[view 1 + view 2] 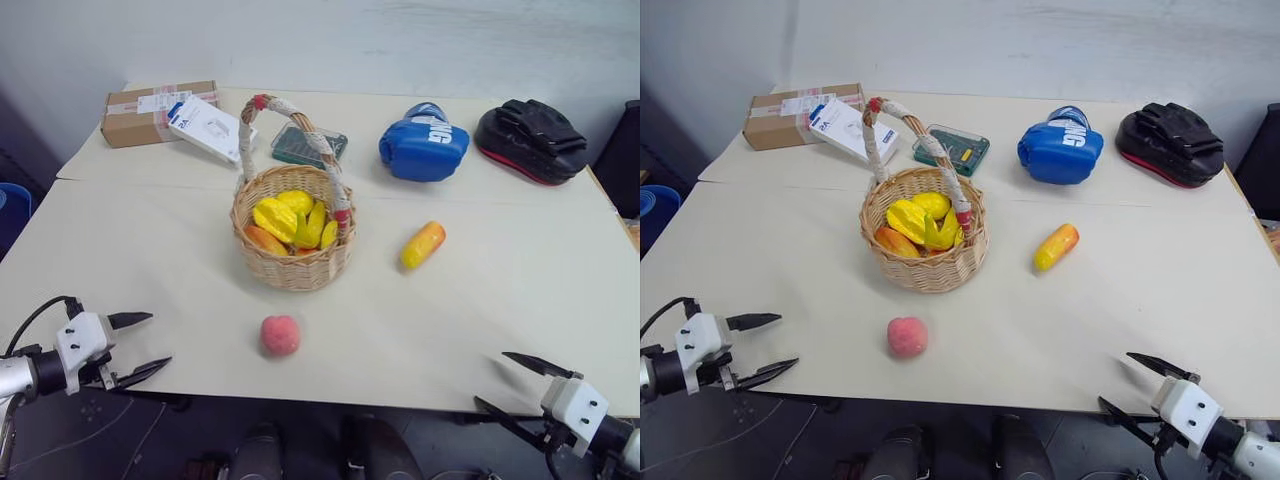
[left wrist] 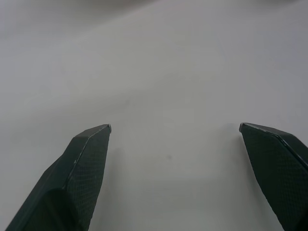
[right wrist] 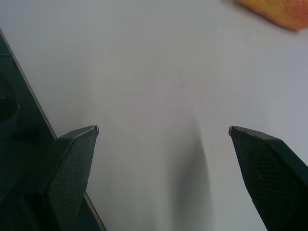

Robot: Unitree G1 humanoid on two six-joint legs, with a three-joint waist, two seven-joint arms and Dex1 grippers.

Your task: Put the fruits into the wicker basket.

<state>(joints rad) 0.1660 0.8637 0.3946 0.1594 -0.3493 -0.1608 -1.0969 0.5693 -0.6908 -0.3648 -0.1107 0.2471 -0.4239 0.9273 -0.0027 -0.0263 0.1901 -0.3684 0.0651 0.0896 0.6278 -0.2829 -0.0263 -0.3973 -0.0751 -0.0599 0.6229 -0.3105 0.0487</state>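
Smooth table (image 1: 150, 250), woven round wicker basket (image 1: 293, 262), fuzzy peach (image 1: 281, 335)

One wicker basket (image 1: 294, 250) (yellow fruit pieces (image 1: 290, 220) inside, number unclear), one peach (image 1: 280, 336), one mango (image 1: 422, 245), one blue boxing glove (image 1: 423, 142), one black pad (image 1: 532, 138), two boxes (image 1: 158, 112).

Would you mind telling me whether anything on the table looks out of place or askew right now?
Two fruits lie loose on the table outside the wicker basket: the peach near the front edge and the mango to the basket's right. The white box leans askew on the cardboard box. Nothing looks spilled or damaged.
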